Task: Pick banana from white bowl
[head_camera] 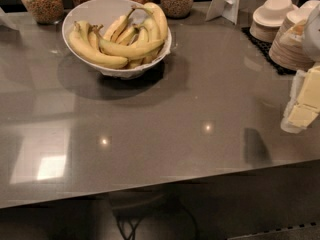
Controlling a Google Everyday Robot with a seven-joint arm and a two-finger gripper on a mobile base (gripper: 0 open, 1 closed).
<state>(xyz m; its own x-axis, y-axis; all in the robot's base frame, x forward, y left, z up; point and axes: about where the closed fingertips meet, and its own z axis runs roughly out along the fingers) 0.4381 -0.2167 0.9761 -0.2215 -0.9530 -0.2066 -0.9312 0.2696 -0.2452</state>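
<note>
The white bowl (90, 9) stands on the grey counter at the back left. It holds several yellow bananas (131, 48) piled together; one long banana (95, 54) lies along the near rim. My gripper (302, 104), with pale yellow pads, enters at the right edge of the camera view, above the counter. It is far to the right of the bowl and holds nothing that I can see. Part of it is cut off by the frame edge.
Glass jars (42, 1) of cereal line the back edge behind the bowl. Stacks of small pale bowls (272, 16) sit on a black mat (260, 46) at the back right. A white sign stand (227, 1) is to the left of them. The counter's front edge (160, 186) runs across below.
</note>
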